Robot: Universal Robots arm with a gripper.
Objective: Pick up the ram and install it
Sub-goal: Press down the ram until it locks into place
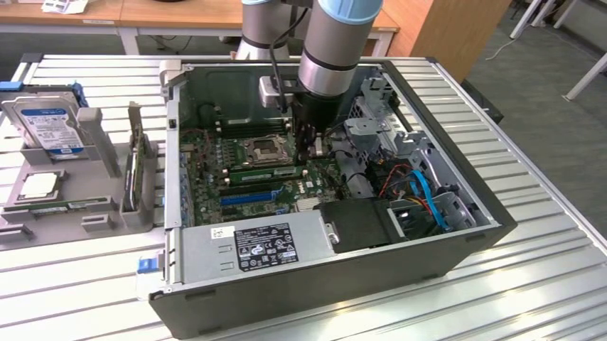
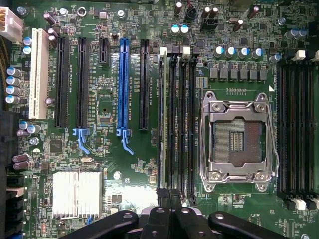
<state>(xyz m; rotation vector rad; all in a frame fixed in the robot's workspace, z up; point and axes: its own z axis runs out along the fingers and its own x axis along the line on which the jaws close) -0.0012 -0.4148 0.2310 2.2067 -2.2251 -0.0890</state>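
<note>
Gripper point(image 1: 310, 145) hovering closed, empty, inside the open PC case point(image 1: 474, 234) above the motherboard point(image 2: 104, 159); ram point(image 2: 162, 114) sitting edge-up in the DIMM slot beside the CPU socket point(image 2: 237, 137), seemingly being pressed home.

- The computer case point(image 1: 455, 245) lies open on the slatted table point(image 1: 531, 284), with the motherboard point(image 1: 213, 167) inside.
- The gripper point(image 1: 308, 153) hangs over the memory slots point(image 2: 182, 124), which lie between the processor socket point(image 2: 237, 139) and the expansion slots point(image 2: 82, 82).
- On the exterior view's left, a hard drive point(image 1: 43, 121) stands in a holder point(image 1: 95, 138).

No legible text on any label.
</note>
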